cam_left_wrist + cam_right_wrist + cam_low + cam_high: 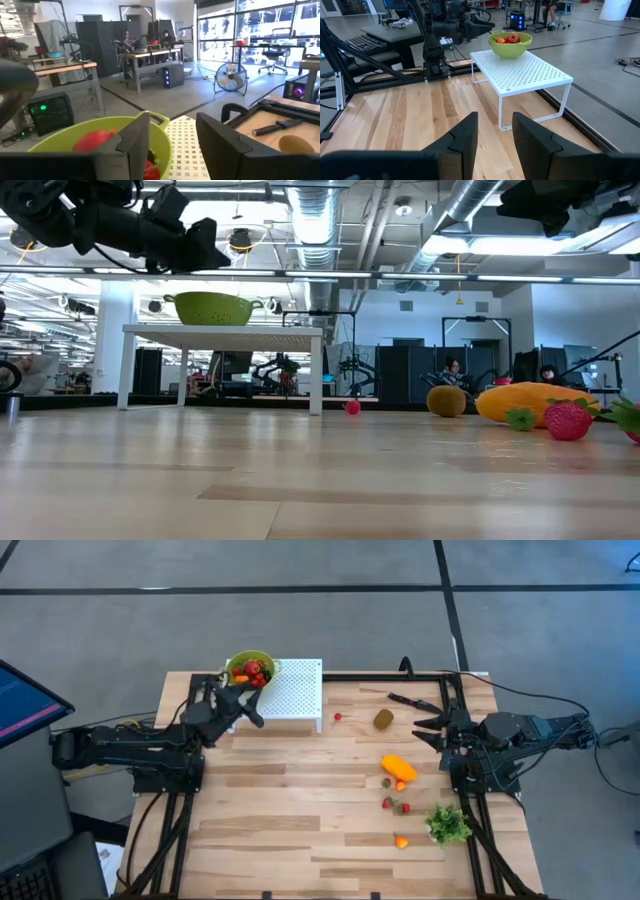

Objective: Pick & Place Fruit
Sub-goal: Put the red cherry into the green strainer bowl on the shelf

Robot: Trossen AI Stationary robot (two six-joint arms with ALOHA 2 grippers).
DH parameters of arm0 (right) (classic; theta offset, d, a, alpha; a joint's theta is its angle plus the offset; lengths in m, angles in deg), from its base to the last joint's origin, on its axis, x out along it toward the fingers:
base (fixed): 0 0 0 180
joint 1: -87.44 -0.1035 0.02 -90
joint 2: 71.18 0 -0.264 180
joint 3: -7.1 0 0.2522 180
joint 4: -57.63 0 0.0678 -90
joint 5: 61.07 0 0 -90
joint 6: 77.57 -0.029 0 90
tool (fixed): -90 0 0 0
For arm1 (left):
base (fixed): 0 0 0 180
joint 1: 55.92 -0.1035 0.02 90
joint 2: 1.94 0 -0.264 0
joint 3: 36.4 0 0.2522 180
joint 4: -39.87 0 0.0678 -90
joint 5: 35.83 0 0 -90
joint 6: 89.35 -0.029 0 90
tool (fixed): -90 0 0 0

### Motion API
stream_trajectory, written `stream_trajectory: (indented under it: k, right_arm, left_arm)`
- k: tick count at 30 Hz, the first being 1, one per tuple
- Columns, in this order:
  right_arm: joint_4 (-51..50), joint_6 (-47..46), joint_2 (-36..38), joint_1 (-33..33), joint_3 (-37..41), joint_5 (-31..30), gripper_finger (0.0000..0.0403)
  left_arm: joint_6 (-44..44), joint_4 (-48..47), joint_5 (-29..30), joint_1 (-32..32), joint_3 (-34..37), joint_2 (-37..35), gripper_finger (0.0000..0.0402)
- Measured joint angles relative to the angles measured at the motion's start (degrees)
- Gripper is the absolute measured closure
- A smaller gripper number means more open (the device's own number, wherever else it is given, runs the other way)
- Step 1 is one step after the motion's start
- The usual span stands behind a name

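Observation:
A green bowl (240,658) with red and orange fruit (511,38) in it stands on a white perforated shelf (298,690) at the table's far left. My left gripper (250,710) hovers open just beside the bowl (75,135), level, with nothing between its fingers. On the table lie a kiwi-like oval (384,719), a small red berry (338,717), an elongated orange fruit (398,767), three strawberries (395,805) and two small orange pieces (400,840). My right gripper (422,730) waits open at the right, above the table beside the kiwi.
A black knife (412,700) lies near the far edge, beside my right arm. A green leafy bunch (448,824) sits at the near right. The shelf stands on thin legs (316,375) with room beneath. Bare wood fills the table's middle and near left.

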Motion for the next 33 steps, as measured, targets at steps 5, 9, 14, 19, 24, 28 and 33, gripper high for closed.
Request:
stream_trajectory:
  k: [5, 9, 14, 19, 24, 28, 33]
  right_arm:
    - [0.01, 0.0, 0.02, 0.0, 0.0, -0.01, 0.0287]
    - [0.0, 0.0, 0.0, 0.01, 0.0, -0.02, 0.0287]
    - [0.0, 0.0, 0.0, 0.01, 0.0, -0.01, 0.0287]
    - [0.0, 0.0, 0.02, 0.0, 0.0, -0.02, 0.0287]
    - [0.01, 0.0, 0.0, 0.02, 0.0, -0.02, 0.0287]
    - [0.01, 0.0, 0.02, 0.02, 0.0, -0.02, 0.0287]
    - [0.01, 0.0, 0.01, 0.01, 0.0, -0.01, 0.0287]
  left_arm:
    - [-0.28, 0.11, -7.45, 0.09, 0.0, -0.07, 0.0251]
    - [-0.66, 0.14, -24.76, 0.09, 0.0, -0.07, 0.026]
    - [3.38, 0.19, -47.1, 0.09, 0.0, -0.07, 0.0271]
    - [15.05, 0.28, -71.56, 0.12, 0.02, -0.07, 0.0279]
    - [24.76, 1.05, -96.53, 1.54, 0.05, -0.12, 0.0284]
    - [33.56, 1.52, -104.8, 3.32, 0.09, -1.26, 0.0286]
    - [20.09, -0.21, -96.19, 6.19, 0.74, -1.18, 0.0288]
